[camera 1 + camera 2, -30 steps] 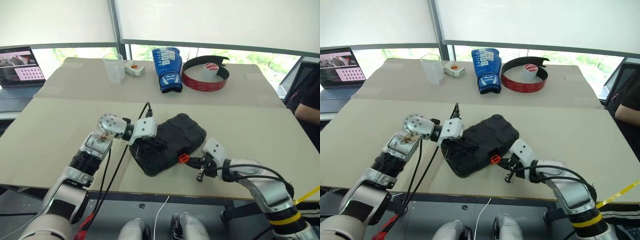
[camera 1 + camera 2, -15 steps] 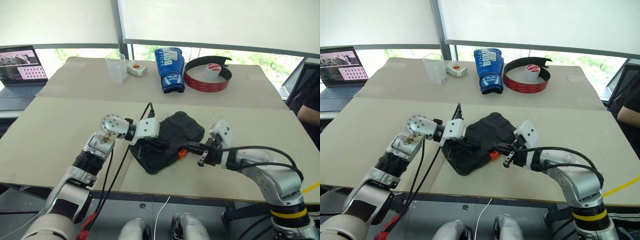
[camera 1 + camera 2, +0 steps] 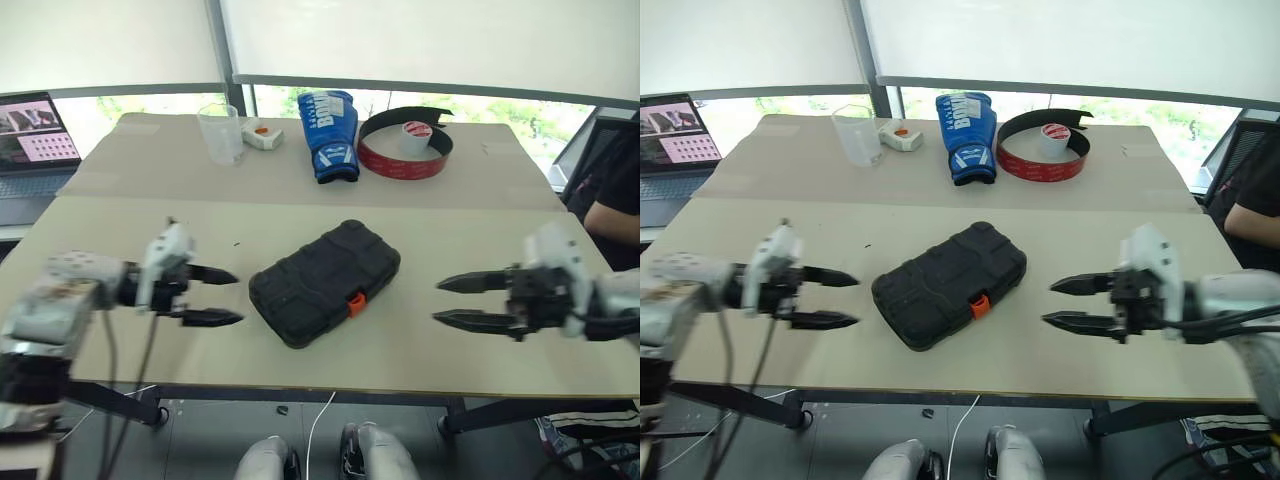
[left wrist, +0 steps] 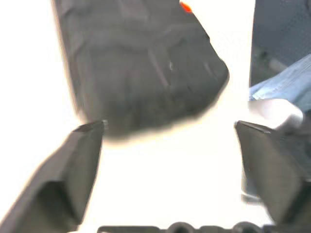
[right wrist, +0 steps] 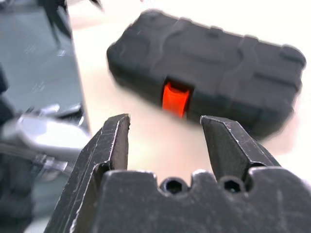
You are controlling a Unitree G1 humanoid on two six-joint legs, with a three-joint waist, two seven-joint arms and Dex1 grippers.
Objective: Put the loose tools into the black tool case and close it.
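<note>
Fingers on both sides spread wide, holding nothing: left gripper [image 3: 214,296] w/ its two black fingers [image 3: 210,318] pointing in toward the case from the robot's left, right gripper [image 3: 462,301] mirrored on the other side, pointing back at it. Black tool case [image 3: 324,281] lies flat near the front edge of the counter [image 3: 120,235], between the two grippers and apart from both, lid down, set diagonally. Orange latch [image 3: 354,303] sits on the front long edge; in right wrist view it looks seated flush against the shell [image 5: 176,98], so case reads as shut and prob latched, tho can't confirm the click. No loose tools to be seen on the counter around the case, so they're presumably inside. Judged from this: task looks done or v. close, nothing obvious left except maybe a latch check. Arm pose: both forearms roughly level over the counter, hands out to either side of the case, fingers aimed inward and slightly down, symmetrical, well clear of the shell. Far side of counter has unrelated stuff: blue boxing glove [image 3: 328,134], red-and-black curved band [image 3: 405,160] w/ a tape roll [image 3: 415,137] inside it, clear plastic cup [image 3: 220,133], small white item [image 3: 262,134], laptop [image 3: 30,135] at far left. Person's arm [image 3: 612,210] at right edge.
</note>
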